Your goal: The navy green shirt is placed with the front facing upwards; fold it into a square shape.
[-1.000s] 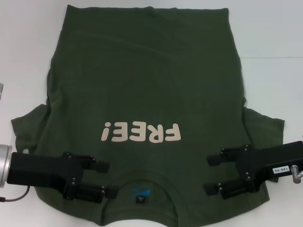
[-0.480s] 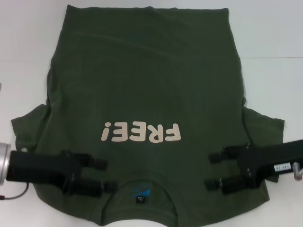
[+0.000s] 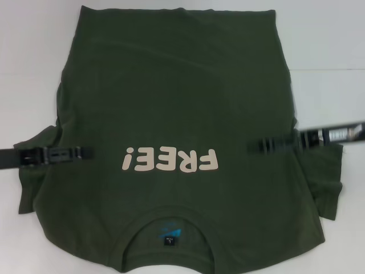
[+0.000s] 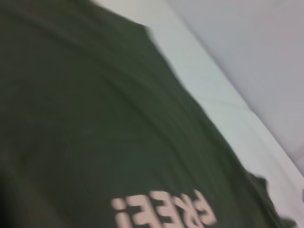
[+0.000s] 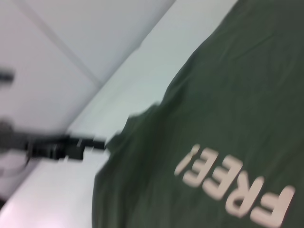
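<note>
On the white table (image 3: pixel 331 34) we see the navy green shirt (image 3: pixel 177 103) flat, left gripper (image 3: pixel 85 153) and right gripper (image 3: pixel 254 146) edge-on over its sleeves, finger spread unclear.

Shirt collar: the navy green shirt (image 3: pixel 177 103) runs off the head view's bottom edge.
Left gripper (image 3: pixel 85 153) and right gripper (image 3: pixel 254 146): edge-on, motion-blurred — finger gap unreadable.

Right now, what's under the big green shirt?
A white table shows around the navy green shirt. Anything beneath the cloth is covered. The left gripper and right gripper are over its sleeves.
</note>
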